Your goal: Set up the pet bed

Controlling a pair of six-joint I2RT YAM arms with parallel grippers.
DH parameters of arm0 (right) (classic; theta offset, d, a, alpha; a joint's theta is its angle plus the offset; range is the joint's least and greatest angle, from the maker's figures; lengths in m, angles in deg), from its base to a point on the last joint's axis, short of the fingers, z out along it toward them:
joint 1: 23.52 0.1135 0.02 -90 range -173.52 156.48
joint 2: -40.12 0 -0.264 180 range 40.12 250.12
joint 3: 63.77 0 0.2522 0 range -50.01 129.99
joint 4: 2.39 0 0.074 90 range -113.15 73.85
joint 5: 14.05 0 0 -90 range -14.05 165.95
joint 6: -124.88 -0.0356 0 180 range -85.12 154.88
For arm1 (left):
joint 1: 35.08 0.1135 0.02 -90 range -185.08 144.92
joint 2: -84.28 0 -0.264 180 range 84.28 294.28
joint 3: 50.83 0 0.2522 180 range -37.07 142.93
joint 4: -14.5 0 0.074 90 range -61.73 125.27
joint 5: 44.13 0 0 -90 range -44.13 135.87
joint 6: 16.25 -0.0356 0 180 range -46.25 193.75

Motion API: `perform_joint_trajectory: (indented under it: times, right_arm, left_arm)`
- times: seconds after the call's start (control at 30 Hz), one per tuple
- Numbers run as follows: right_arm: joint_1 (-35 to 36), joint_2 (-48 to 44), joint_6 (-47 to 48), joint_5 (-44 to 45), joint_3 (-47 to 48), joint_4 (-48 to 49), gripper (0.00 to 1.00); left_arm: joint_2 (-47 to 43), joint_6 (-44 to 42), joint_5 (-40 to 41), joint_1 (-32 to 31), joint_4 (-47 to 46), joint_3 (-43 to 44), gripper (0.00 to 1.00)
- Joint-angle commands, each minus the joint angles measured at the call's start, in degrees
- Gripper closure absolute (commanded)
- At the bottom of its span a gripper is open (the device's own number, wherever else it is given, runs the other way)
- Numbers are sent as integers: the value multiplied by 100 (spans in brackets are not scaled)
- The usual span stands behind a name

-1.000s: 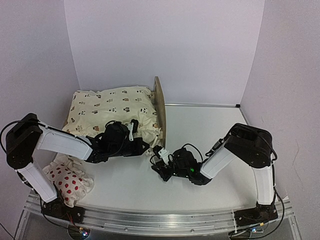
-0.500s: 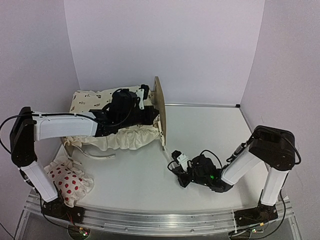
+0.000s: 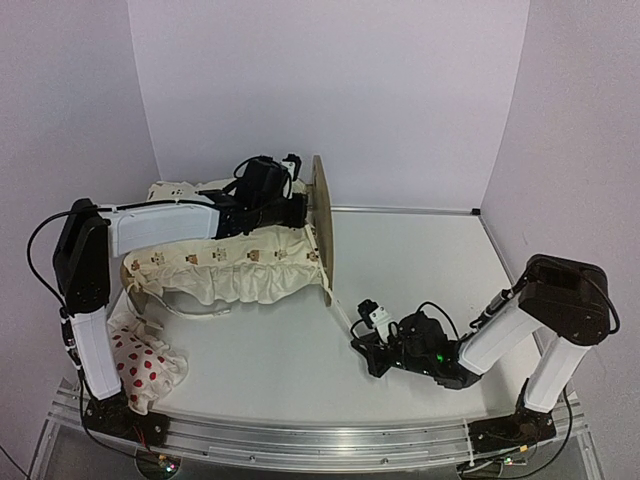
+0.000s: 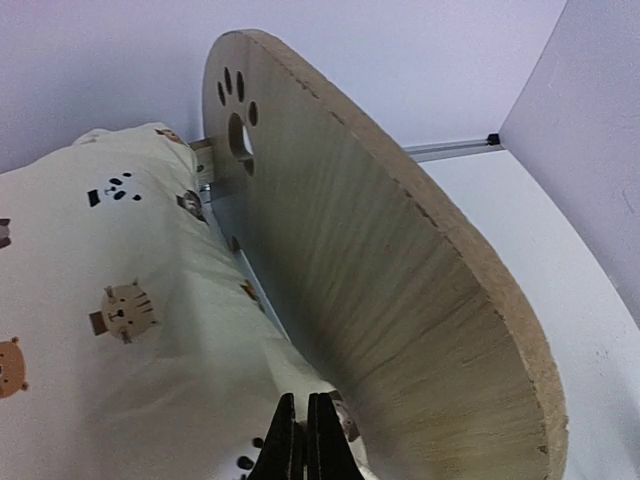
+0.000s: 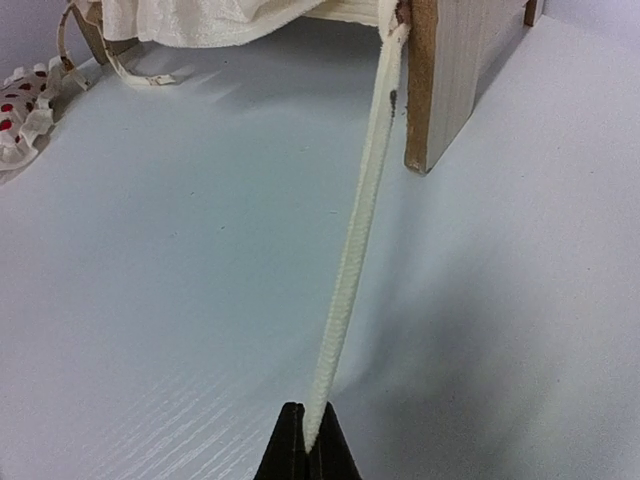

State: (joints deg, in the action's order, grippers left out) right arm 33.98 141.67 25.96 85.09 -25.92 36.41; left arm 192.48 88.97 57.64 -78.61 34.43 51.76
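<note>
Step in hand: dressing the frame.

The small light-wood pet bed (image 3: 321,215) sits centre-left in the top view, by the back wall, with its rounded headboard upright. A cream animal-print cushion (image 3: 240,268) is draped over it, near edge hanging loose.

Your right gripper (image 5: 305,415) is clamped on the cushion's cream tie cord (image 5: 352,260). The cord runs taut from the bed's near post toward lower centre.

Left gripper (image 4: 305,405): jaws together, tips down at the cushion beside the headboard. Whether fabric is pinched, can't tell.

Next, by my reckoning: let go of the cord.

- **Right wrist:** shows the cord between the jaws, thin but visible from above.
- **Left wrist:** shows the paw-print cut-out, edge-on in the top view.
- **Top view:** places the white red-spotted pillow (image 3: 140,360) lower left, off the bed.
</note>
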Motion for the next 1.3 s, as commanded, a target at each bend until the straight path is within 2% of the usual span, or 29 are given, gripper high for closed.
perform_joint_trajectory:
  times: [0.0, 0.27, 0.43, 0.57, 0.63, 0.77, 0.87, 1.0, 1.17, 1.23, 1.27]
  right_arm:
    - [48, -92, -311, -794, 46, -577, 100]
    - [46, -78, -481, -589, 144, -804, 99]
    - [46, -321, -383, -539, 378, -1304, 86]
    - [45, -892, -345, -196, 938, -2325, 69]
    - [44, -1095, -371, 22, 1387, -3031, 60]
    - [44, -1322, -425, 421, 2302, -4135, 49]
    - [44, -1285, -331, 461, 2932, -4538, 46]
    - [47, -885, -207, 869, 4143, -5544, 39]
    - [45, -218, 199, 1886, 5191, -5894, 26]
    - [29, 142, 460, 2255, 5618, -6063, 20]
    - [7, 280, 542, 2393, 5796, -6131, 18]
  left_arm:
    - [-158, -444, 732, 259, -285, 530, 100]
    - [325, -987, 1036, 628, -298, 949, 100]
    - [212, -919, 806, 649, -405, 677, 100]
    - [-74, -841, 603, 653, -278, 481, 95]
    - [-244, -810, 531, 653, -167, 420, 87]
    - [-713, -740, 438, 654, 62, 157, 67]
    - [-1146, -721, 545, 653, 254, -109, 59]
    - [-1837, -648, 745, 653, 621, -622, 50]
    - [-2979, -409, 1024, 653, 778, -1567, 13]
    - [-3400, -316, 1116, 653, 876, -1916, 1]
    - [-3592, -288, 1165, 659, 941, -2047, 1]
